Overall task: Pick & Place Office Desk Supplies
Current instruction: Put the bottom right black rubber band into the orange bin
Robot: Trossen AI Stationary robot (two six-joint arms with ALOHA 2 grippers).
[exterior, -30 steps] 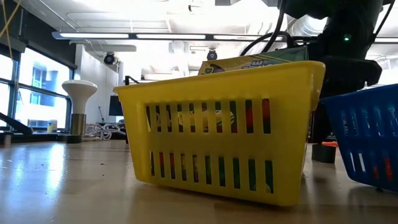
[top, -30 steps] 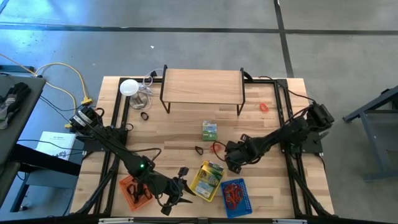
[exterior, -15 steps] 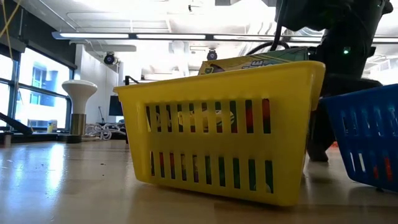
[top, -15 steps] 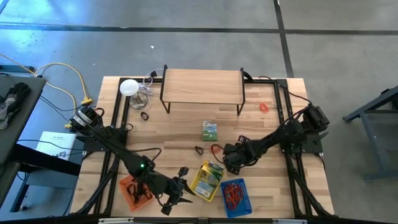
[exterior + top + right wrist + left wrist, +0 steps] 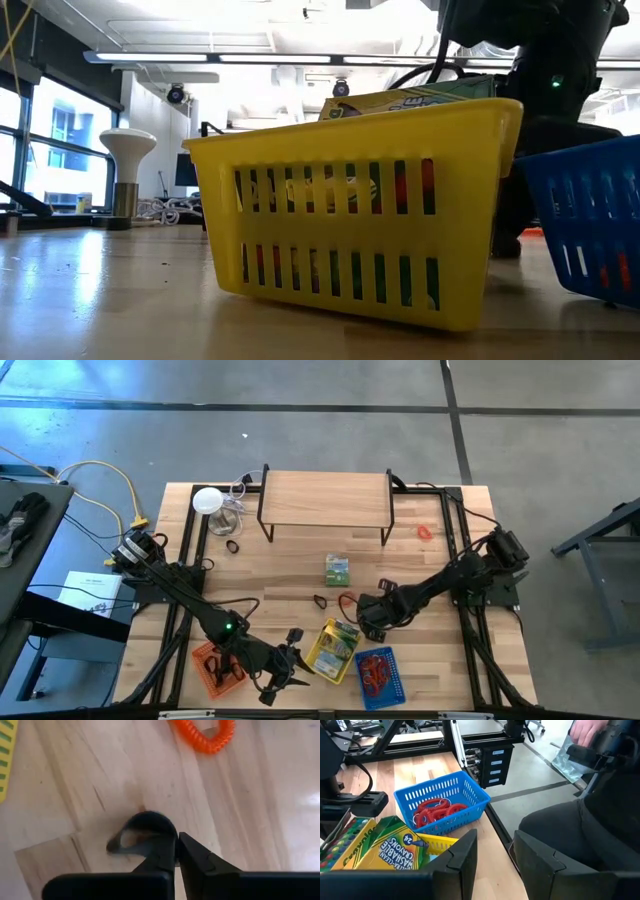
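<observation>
Overhead camera looks straight down; low camera level, close in front of yellow basket; overhead shares it.

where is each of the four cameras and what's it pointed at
High view: overhead, looking straight down at the table; both arms show.
Low view: at table height, facing the yellow basket; a dark arm behind.
Left wrist view: past the left gripper to the blue basket of red coils.
Right wrist view: down at a black clip in the shut right gripper.
High and left wrist views share the crayon box.

Wooden table carries yellow, blue, orange baskets
</observation>
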